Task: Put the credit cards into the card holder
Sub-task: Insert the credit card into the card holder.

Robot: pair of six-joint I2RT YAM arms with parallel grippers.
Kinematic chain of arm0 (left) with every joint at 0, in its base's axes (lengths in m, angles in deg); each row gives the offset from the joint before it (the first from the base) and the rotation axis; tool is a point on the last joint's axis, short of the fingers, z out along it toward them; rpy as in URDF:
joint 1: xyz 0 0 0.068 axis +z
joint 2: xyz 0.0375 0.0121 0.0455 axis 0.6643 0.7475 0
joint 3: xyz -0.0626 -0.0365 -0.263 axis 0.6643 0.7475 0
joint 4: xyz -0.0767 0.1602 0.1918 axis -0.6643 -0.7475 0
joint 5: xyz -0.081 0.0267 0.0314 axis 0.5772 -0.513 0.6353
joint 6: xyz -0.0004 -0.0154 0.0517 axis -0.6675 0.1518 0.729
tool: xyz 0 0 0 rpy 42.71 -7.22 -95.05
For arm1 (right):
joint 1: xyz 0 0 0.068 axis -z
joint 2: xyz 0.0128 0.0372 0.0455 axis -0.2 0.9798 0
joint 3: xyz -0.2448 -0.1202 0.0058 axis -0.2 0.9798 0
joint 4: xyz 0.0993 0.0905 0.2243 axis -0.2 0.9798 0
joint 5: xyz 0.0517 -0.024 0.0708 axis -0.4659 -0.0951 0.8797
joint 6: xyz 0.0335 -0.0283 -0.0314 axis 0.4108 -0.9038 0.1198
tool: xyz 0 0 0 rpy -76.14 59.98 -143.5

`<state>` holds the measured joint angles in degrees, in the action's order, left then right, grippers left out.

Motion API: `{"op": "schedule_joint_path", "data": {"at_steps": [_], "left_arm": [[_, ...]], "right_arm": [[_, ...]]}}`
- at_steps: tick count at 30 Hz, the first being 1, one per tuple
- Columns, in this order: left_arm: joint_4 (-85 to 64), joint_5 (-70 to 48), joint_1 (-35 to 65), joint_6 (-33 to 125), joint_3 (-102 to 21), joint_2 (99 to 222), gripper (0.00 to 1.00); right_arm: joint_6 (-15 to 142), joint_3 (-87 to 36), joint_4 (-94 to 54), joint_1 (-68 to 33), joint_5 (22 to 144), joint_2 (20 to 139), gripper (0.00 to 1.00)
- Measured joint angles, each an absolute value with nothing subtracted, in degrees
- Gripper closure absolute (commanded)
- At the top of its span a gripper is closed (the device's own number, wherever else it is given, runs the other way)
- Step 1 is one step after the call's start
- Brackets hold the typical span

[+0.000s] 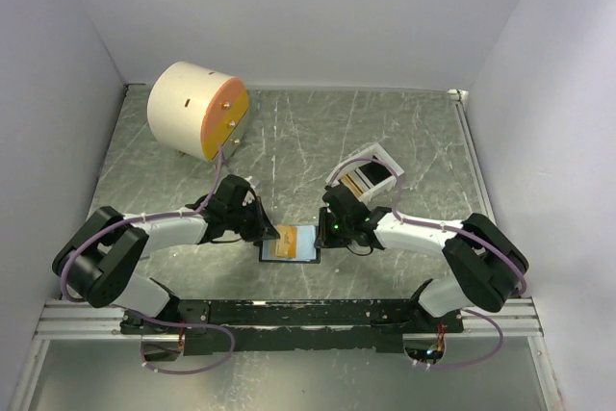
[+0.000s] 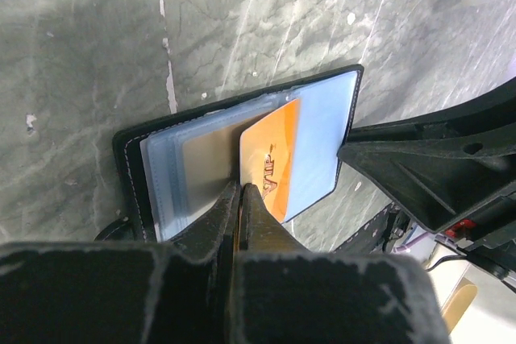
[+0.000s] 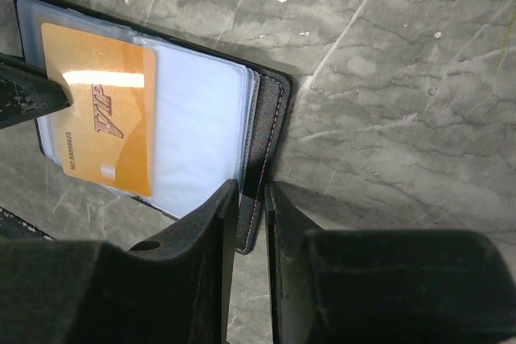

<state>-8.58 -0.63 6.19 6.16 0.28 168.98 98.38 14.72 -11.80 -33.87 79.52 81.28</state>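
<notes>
The black card holder (image 1: 306,257) lies open on the table between both arms, its clear sleeves facing up. An orange credit card (image 2: 272,159) rests across the sleeves, and my left gripper (image 2: 240,188) is shut on its near edge. I cannot tell whether the card's far end sits inside a sleeve. The same orange card (image 3: 105,110) shows in the right wrist view. My right gripper (image 3: 251,192) is shut on the card holder's black stitched edge (image 3: 270,110), one finger on each side. A dull gold-brown card (image 2: 201,167) seems to sit in a left sleeve.
A white open-topped tray (image 1: 386,154) with more cards in it stands behind my right arm. A big cream cylinder with an orange face (image 1: 197,109) lies at the back left. White walls close in the grey marbled table (image 1: 318,132) on three sides.
</notes>
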Motion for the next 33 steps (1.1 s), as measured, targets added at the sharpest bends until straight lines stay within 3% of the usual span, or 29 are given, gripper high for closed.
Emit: {"op": "schedule_joint_path", "data": {"at_steps": [33], "left_arm": [[-2.42, 2.01, 6.19, 8.72, 2.36, 170.07, 0.93]], "right_arm": [[101.00, 15.99, -14.55, -33.98, 81.16, 81.28, 0.80]]}}
